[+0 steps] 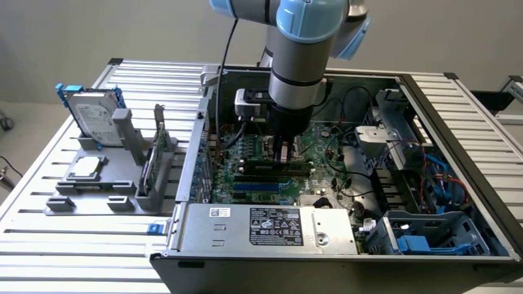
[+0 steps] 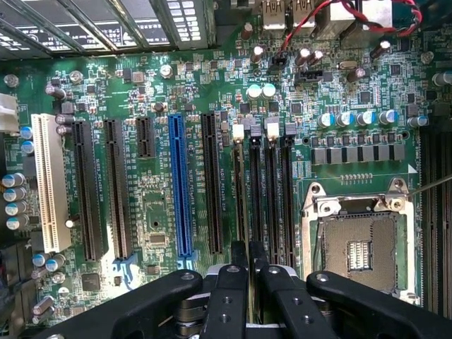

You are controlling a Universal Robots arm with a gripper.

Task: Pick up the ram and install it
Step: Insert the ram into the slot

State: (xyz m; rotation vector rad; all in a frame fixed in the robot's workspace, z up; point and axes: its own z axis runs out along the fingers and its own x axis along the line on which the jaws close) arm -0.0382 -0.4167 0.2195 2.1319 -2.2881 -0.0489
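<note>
In the exterior view the arm reaches straight down into the open computer case [image 1: 408,92] on the table [image 1: 49,177], its claw [image 1: 283,154] low over the motherboard [image 1: 327,165] where the memory slots run. The ram [image 1: 282,164] shows there as a long, thin, dark-green strip lying along a slot just under the claw.

In the wrist view the claw [image 2: 248,272] is narrow, fingers [image 2: 229,296] nearly together over the black slots [image 2: 265,191], apparently pinching the ram's thin upper edge, though I cannot tell for certain.

The claw [image 1: 285,153] hangs low inside the open computer case [image 1: 457,122], hemmed by the drive cage [image 1: 392,131], loose cables [image 1: 441,177] and the power supply [image 1: 270,226]; above stays clear.
</note>
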